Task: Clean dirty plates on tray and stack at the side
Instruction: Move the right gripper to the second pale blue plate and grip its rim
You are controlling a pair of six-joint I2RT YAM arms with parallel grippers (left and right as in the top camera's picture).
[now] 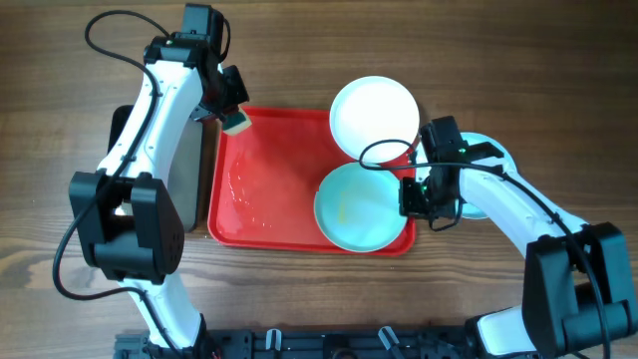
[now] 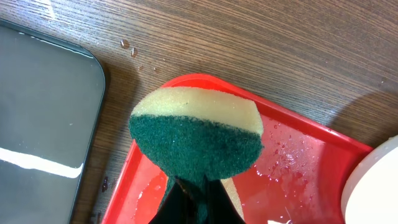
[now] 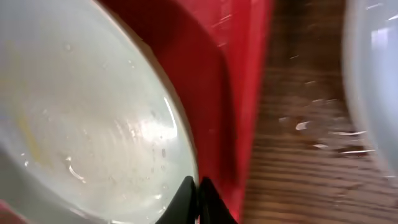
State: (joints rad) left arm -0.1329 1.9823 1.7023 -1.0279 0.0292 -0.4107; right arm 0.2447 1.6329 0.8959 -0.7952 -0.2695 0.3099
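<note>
The right jaws pinched the rim of 1 mint plate [image 1: 354,209] at the red tray's [image 1: 264,199] right edge. The left jaws clamped the sponge [image 2: 196,140] over its far-left corner. Holding that plate flat probably mattered most while scrubbing its yellowish smear.

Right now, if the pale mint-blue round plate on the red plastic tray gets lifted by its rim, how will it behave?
Probably slippery: the pale mint-blue round plate glistens wet. Likely stiff: its thin rim keeps a round shape. Pushed, it may slide rather than tip, sitting low on the wet red plastic tray.
</note>
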